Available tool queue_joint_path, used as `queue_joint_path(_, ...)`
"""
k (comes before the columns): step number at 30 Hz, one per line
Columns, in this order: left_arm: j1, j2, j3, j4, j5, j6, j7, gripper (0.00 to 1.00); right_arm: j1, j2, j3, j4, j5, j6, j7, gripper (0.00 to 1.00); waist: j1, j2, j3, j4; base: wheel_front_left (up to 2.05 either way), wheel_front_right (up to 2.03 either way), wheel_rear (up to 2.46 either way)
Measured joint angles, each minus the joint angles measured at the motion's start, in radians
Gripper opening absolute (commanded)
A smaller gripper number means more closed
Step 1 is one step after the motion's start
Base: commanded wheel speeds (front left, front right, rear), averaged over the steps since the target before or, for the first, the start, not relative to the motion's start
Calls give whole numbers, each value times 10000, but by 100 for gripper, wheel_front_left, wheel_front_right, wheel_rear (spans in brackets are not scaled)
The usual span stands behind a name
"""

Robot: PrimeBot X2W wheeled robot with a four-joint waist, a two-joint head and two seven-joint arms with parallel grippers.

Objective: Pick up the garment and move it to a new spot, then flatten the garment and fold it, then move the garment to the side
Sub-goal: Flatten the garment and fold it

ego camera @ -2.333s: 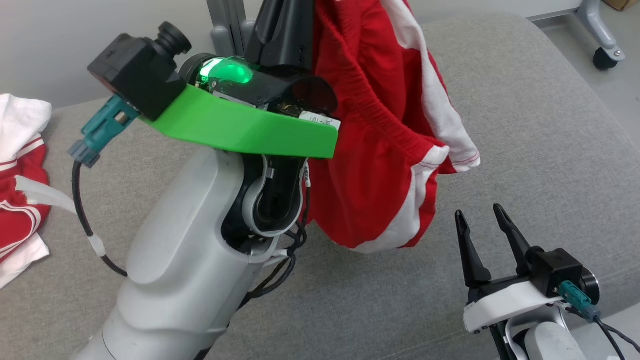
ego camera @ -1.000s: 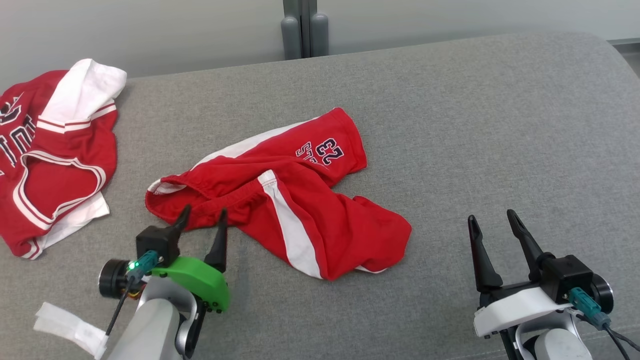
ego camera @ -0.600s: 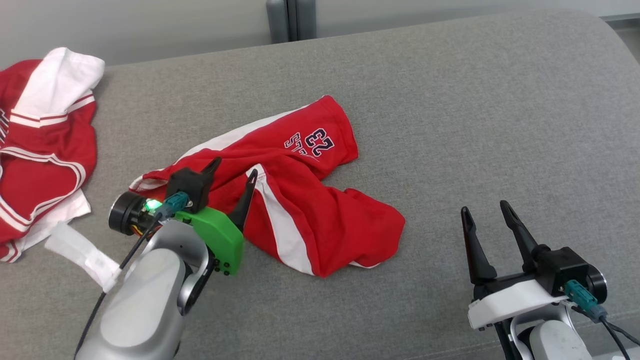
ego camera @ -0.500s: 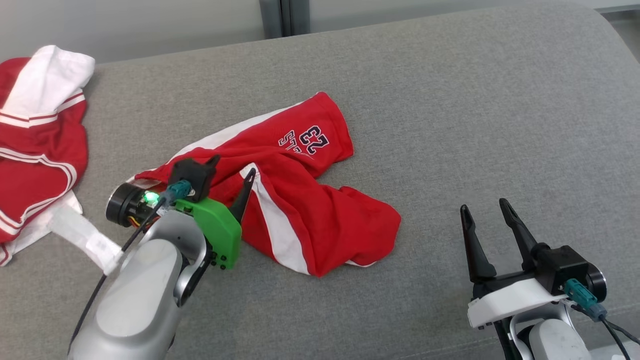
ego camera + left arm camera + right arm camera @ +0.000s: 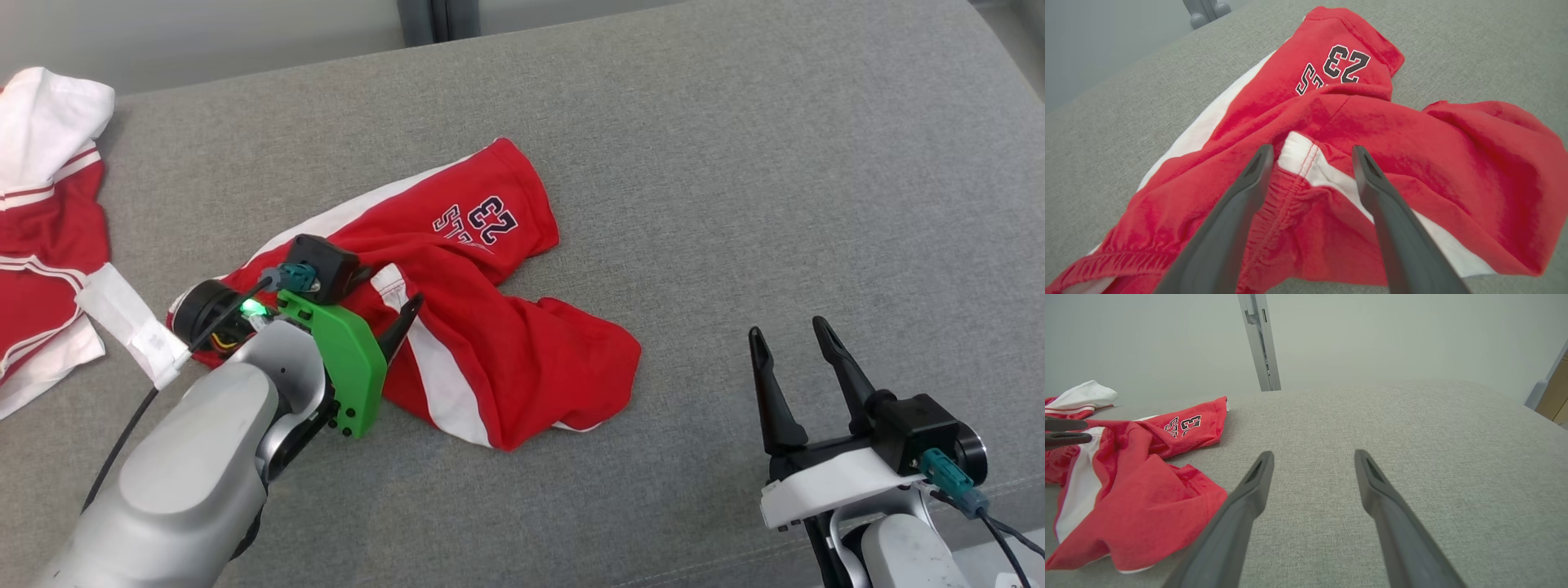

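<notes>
Our left fingers (image 5: pixel 1237 208) stand apart, tips down on the crumpled shorts (image 5: pixel 498 343), which lie on the cushion (image 5: pixel 735 204) well left of our right fingers (image 5: pixel 771 400), also apart and empty. We judge that flattening, folding and moving aside remain.

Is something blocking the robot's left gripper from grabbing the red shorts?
Nothing visible is. The open left gripper is right at the red shorts, jaws either side of the white stripe by the waistband.
</notes>
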Motion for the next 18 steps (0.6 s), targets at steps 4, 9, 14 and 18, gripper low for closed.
queue_joint_path(4,-459,219,-750,35,-736,0,274,100,-53,0,113,10,-73,0,0,100,0,0,65,9,0,0,0)
queue_joint_path(9,-1018,541,-1473,198,-1578,0,376,100,-188,0,190,23,-148,0,0,100,0,0,159,-61,0,0,0)
queue_joint_path(14,-1551,746,-1987,604,-1990,0,188,100,-190,0,203,23,-194,0,-2,100,0,-1,257,-129,0,0,0)
queue_joint_path(18,-1700,765,-2497,777,-2500,0,213,81,-184,0,211,23,-228,0,0,100,0,0,277,-158,0,0,0)
